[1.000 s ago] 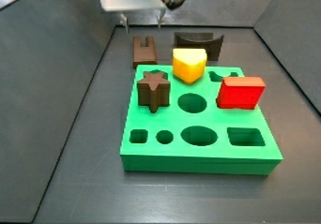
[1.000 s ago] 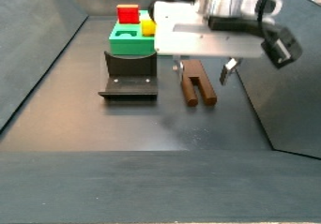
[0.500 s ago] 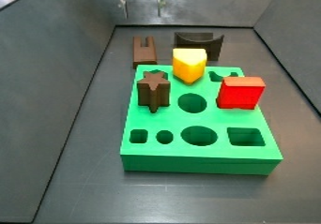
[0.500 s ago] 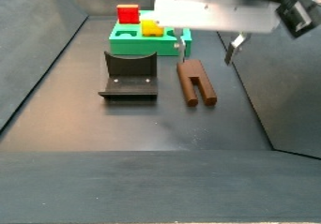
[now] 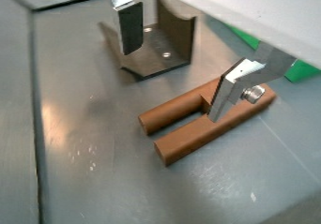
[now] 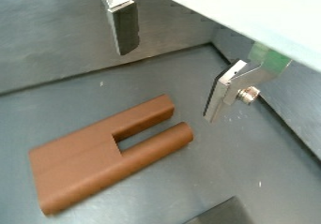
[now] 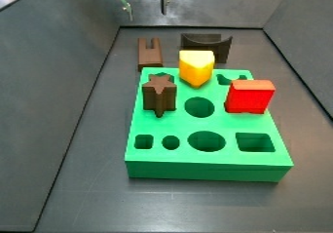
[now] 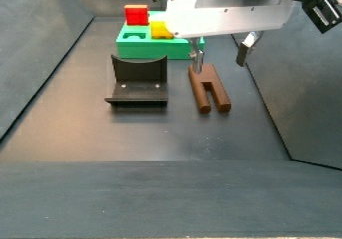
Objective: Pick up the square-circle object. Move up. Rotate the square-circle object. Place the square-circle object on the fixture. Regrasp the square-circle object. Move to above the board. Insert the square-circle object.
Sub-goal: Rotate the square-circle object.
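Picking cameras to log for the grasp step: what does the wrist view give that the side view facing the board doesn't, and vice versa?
Closer in a wrist view: both open fingers with nothing between them, hanging over the floor, and the slot in the square-circle object.
Only a side view: the whole board with its holes, the star peg, yellow block and red block.
Both: the square-circle object lying on the floor, the fixture and part of the gripper.

No legible text, labels or numbers anywhere.
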Controlling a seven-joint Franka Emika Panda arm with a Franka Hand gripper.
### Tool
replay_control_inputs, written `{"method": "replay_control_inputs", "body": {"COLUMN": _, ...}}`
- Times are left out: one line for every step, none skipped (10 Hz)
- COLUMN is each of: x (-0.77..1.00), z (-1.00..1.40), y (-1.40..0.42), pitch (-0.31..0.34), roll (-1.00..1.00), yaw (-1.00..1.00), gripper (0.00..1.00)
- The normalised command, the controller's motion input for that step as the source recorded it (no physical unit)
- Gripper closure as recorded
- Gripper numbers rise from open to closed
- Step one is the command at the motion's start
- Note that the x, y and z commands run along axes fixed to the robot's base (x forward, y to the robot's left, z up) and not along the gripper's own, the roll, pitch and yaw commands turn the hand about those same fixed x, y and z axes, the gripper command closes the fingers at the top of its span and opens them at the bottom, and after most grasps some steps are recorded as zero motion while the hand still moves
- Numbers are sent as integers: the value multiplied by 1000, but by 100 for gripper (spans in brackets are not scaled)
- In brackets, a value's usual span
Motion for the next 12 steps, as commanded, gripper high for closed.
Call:
{"method": "replay_control_inputs", "body": {"x": 27, "z": -52, "y": -3, "pitch": -3, "roll": 1, "yaw": 1000, "gripper": 0}}
{"method": "replay_control_inputs", "body": {"x": 29, "z": -42, "y": -4, "pitch": -4, "roll": 1, "yaw": 1000, "gripper": 0}}
{"method": "replay_control_inputs", "body": {"x": 30, "z": -38, "y": -3, "pitch": -4, "roll": 1, "yaw": 1000, "gripper": 0}}
{"method": "replay_control_inputs", "body": {"x": 32, "z": -34, "y": -3, "pitch": -5, "roll": 1, "yaw": 1000, "gripper": 0}}
{"method": "replay_control_inputs", "body": {"x": 32, "z": -33, "y": -2, "pitch": -5, "roll": 1, "yaw": 1000, "gripper": 0}}
{"method": "replay_control_inputs", "body": {"x": 33, "z": -32, "y": -3, "pitch": -5, "roll": 2, "yaw": 1000, "gripper": 0}}
{"method": "replay_control_inputs", "body": {"x": 33, "z": -31, "y": -3, "pitch": -5, "roll": 2, "yaw": 1000, "gripper": 0}}
{"method": "replay_control_inputs", "body": {"x": 34, "z": -30, "y": -2, "pitch": -5, "roll": 2, "yaw": 1000, "gripper": 0}}
{"method": "replay_control_inputs", "body": {"x": 34, "z": -29, "y": -3, "pitch": -6, "roll": 2, "yaw": 1000, "gripper": 0}}
{"method": "replay_control_inputs", "body": {"x": 34, "z": -29, "y": -3, "pitch": -6, "roll": 2, "yaw": 1000, "gripper": 0}}
{"method": "replay_control_inputs", "body": {"x": 34, "z": -29, "y": -3, "pitch": -6, "roll": 2, "yaw": 1000, "gripper": 0}}
{"method": "replay_control_inputs", "body": {"x": 34, "z": -29, "y": -3, "pitch": -6, "roll": 2, "yaw": 1000, "gripper": 0}}
